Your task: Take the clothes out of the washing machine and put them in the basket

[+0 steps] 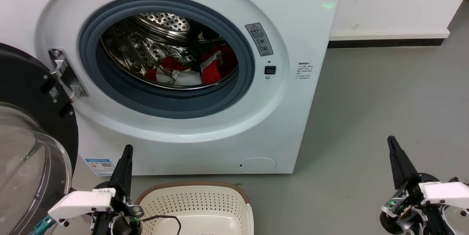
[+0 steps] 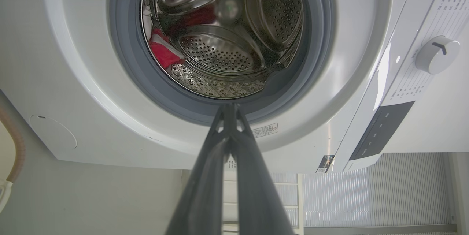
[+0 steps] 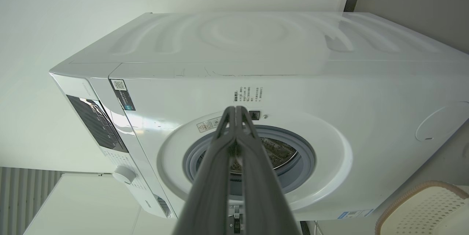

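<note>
Red-and-white clothes lay heaped on the bottom of the steel drum, just behind its front lip. The door of the washing machine was swung open to your left. The basket stood on the floor at the foot of the machine, between your two arms and nearer the left one. Your left gripper and right gripper hung low before the machine, each with its fingers pressed together on nothing. Judged from this, the first reach was the step in hand. Your next move called for parting one pair of fingers and passing them through the grey rubber ring into the drum. The ring's lip hid the heap's underside, the garment count could not be told, and the basket's near half was cut off.
</note>
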You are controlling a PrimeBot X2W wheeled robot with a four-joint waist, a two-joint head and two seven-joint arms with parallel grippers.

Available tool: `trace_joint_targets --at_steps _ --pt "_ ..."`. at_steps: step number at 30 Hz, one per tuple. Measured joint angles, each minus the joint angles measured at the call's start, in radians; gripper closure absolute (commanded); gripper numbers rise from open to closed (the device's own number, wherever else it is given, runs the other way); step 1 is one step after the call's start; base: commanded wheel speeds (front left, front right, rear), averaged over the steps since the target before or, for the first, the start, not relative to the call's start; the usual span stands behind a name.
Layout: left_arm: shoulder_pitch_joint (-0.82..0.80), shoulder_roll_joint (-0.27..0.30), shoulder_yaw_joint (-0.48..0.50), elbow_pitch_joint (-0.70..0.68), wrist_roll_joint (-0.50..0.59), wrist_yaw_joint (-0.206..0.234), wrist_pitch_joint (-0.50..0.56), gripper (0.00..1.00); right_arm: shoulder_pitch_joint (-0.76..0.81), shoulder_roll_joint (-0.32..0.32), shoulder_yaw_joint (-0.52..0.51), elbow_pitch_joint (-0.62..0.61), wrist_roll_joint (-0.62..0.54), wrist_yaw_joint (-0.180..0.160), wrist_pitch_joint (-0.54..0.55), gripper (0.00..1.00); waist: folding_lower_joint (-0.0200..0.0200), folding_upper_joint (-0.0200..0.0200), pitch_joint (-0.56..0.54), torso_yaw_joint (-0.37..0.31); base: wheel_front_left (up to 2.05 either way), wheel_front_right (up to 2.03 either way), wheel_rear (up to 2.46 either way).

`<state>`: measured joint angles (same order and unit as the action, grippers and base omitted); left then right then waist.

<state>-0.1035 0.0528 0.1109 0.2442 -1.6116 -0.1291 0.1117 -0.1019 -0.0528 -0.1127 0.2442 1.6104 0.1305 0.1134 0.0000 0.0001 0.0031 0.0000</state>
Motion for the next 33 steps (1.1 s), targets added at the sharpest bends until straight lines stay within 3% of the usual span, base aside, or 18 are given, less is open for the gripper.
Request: trace_joint_targets --at_steps 14,15,27,33 --pt "0.000 0.000 0.000 0.000 0.000 0.000 0.000 1.00 0.000 0.000 0.000 0.000 0.000 0.000 0.000 1.00 0.0000 0.0000 0.000 0.000 0.00 0.00 0.00" --pt "0.001 -0.001 0.000 0.002 0.000 0.000 0.000 0.00 0.001 0.000 0.000 0.001 0.000 0.000 0.000 0.00 0.0000 0.0000 0.000 0.000 0.00 0.00 0.00" --pt "0.022 -0.004 -0.053 0.007 0.034 0.001 -0.050 0.00 0.045 0.003 0.024 -0.032 -0.020 0.000 -0.049 0.00 0.0000 0.0000 -0.001 -0.002 0.00 0.00 0.00" --pt "0.022 -0.004 -0.061 -0.016 0.118 0.001 -0.077 0.00 0.064 0.004 0.022 -0.069 -0.085 0.000 -0.078 0.00 0.0000 0.0000 -0.001 -0.001 0.00 0.00 0.00"
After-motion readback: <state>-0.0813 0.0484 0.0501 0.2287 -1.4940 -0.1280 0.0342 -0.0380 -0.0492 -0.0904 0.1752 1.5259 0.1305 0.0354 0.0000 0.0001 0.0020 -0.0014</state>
